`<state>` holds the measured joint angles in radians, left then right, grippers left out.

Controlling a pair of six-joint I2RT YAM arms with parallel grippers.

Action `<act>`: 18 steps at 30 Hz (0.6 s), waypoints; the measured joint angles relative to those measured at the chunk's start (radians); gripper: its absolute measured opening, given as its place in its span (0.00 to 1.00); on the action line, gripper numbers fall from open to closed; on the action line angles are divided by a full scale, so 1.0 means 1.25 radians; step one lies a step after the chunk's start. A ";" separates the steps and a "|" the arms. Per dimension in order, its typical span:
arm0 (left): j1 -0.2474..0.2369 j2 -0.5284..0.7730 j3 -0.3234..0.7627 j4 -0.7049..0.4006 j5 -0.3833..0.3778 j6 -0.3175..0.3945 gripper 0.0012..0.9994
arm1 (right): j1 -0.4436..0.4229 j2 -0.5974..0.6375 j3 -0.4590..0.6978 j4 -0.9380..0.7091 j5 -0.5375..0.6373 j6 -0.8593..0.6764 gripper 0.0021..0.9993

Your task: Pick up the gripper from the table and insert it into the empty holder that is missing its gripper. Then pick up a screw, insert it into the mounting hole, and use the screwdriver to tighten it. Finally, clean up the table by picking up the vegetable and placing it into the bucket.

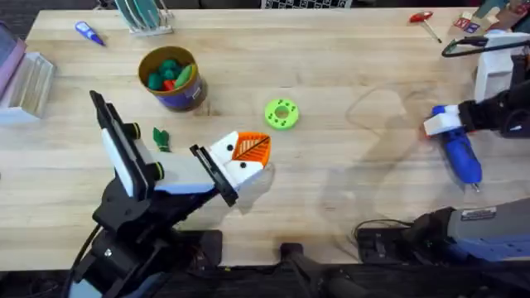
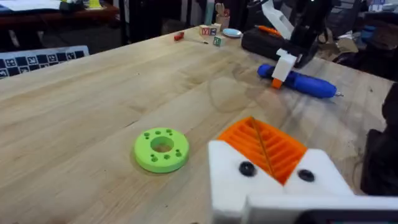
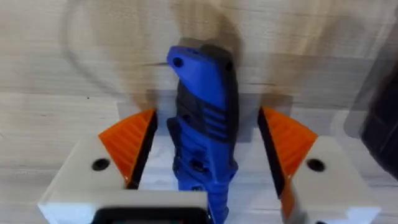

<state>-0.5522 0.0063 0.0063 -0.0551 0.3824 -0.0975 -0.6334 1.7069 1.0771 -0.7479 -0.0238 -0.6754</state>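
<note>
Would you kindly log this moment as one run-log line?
right gripper: open around screwdriver on table | left gripper: shut, hovering | vegetable: beside bucket

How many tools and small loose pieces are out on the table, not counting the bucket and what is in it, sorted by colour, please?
Blue: 2 (screwdriver, small blue-handled tool)
Red: 1 (red-handled tool)
Green: 2 (vegetable, lime-green disc)
Total: 5
</note>
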 joint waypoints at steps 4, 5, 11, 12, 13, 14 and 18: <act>0.000 0.000 0.000 0.000 0.000 0.000 0.01 | 0.004 0.002 0.000 0.005 0.000 -0.002 0.96; 0.000 0.000 0.000 0.000 0.000 0.000 0.01 | 0.004 0.001 0.000 0.005 0.000 -0.002 0.94; 0.000 0.000 0.000 0.000 0.000 0.000 0.01 | 0.004 0.001 0.000 0.008 0.000 -0.005 0.72; 0.000 0.000 0.000 0.000 0.000 0.000 0.01 | 0.005 0.002 0.000 0.009 0.000 -0.005 0.71; 0.000 0.000 0.000 0.000 0.000 0.000 0.01 | 0.005 0.002 0.000 0.009 0.000 -0.005 0.69; 0.000 0.000 0.000 0.000 0.000 0.000 0.01 | 0.006 0.002 0.000 0.009 0.000 -0.005 0.68; 0.000 0.000 0.000 0.000 0.000 0.000 0.01 | 0.008 0.001 0.000 0.011 0.000 -0.005 0.57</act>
<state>-0.5522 0.0063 0.0063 -0.0551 0.3824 -0.0975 -0.6239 1.7087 1.0771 -0.7347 -0.0235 -0.6818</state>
